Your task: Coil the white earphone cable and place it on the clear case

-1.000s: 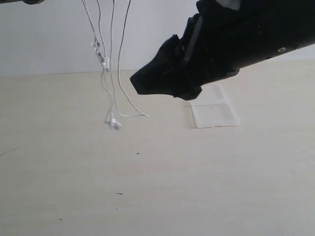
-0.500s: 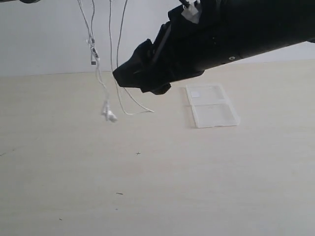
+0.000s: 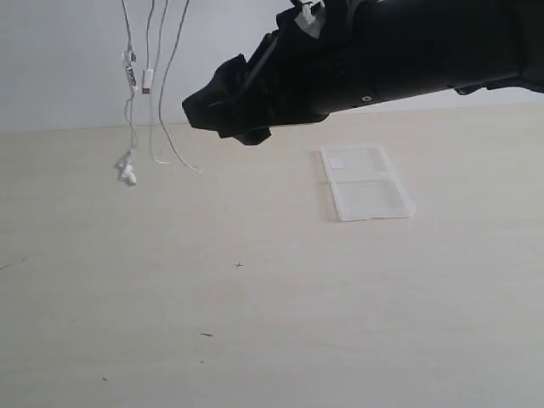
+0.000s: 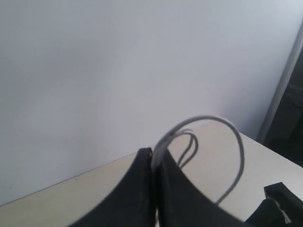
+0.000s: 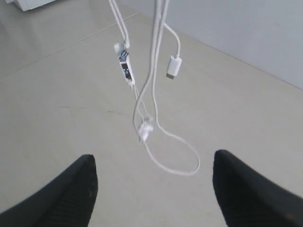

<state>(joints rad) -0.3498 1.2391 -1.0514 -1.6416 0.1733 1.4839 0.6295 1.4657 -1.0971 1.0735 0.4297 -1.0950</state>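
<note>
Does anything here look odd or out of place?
Yes: the cable hangs in loose, uncoiled strands from the shut left hand, its ends dangling above the table. The case lies flat on the table, apart from it.

Smooth-sheathed thin white earphone cable; glossy plastic flat clear case; matt, pale wood-grain surface.

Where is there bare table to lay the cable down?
Bare: the table stretch in the foreground, before the clear case and the dangling white earphone cable; also the strip between them. Crowded: mid-air beside the cable, where the open right gripper hangs.
</note>
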